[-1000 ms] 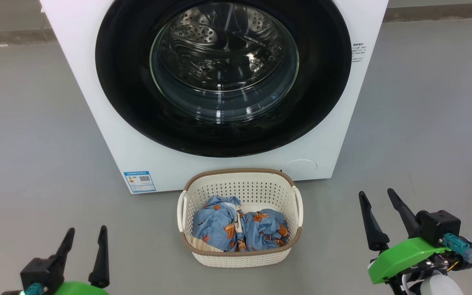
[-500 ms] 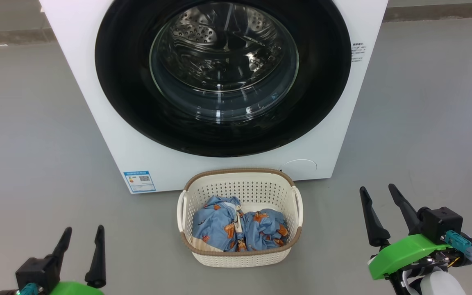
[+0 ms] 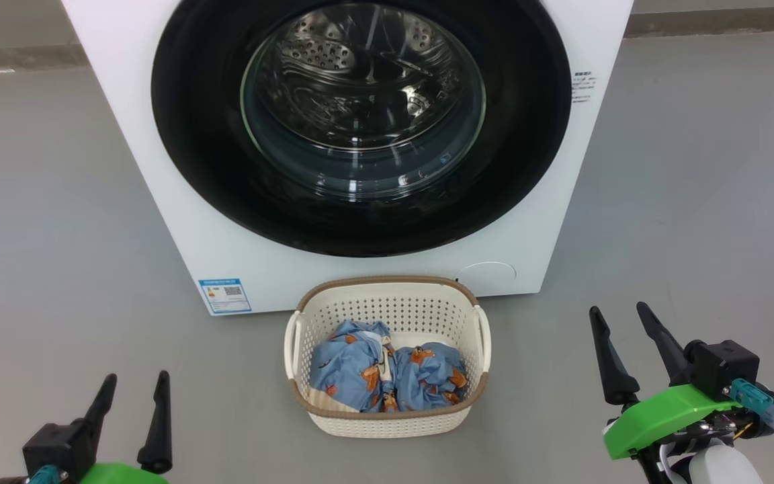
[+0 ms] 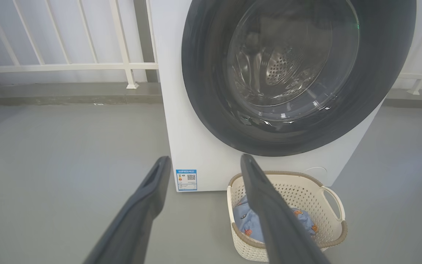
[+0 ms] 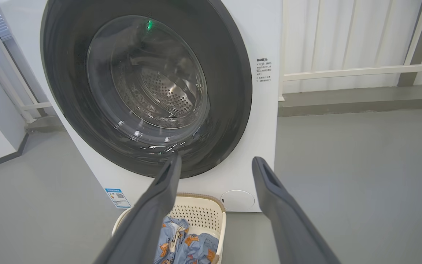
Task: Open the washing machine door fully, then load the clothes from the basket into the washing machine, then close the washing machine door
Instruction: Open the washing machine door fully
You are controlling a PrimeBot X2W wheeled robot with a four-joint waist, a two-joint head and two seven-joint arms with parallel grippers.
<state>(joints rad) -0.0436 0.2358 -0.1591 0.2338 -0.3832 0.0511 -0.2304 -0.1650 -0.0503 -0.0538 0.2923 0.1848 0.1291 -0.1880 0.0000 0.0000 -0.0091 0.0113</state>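
The left gripper (image 3: 136,376) sits as high as 1 second ago; it and the right gripper (image 3: 617,309) stand wide, empty. Bare floor (image 3: 44,222) flanks the washing machine (image 3: 158,228), top cut off, washing machine door (image 3: 185,134) shut. The basket (image 3: 387,281) before it holds the clothes (image 3: 347,366).

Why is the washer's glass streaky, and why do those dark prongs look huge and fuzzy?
Head view: sharp, white reflections streaking the washing machine door. Left wrist view: the left gripper sits near the lens, so looks oversized and soft; the wide lens tilts the railing. Right wrist view: same for the right gripper, plus a green glint on the glass.
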